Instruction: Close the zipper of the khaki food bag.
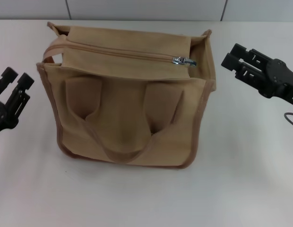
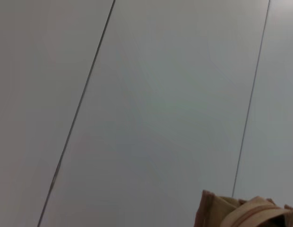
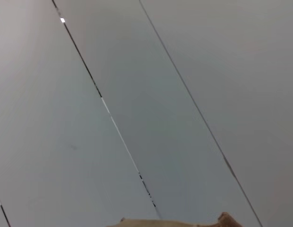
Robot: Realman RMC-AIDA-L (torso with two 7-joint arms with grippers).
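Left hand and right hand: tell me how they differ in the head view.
The black left hand sits beside the tan canvas food bag's front half, fingers pointing away from the robot; the black right hand sits farther back, level with the silver zipper pull, fingers pointing at it. Both are open and touch nothing.

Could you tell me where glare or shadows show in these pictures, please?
Head view: even light, glint on the zipper pull, soft shadow beneath the khaki food bag. Right wrist view: a bright glint on a wall seam. Left wrist view: flat, no glare.
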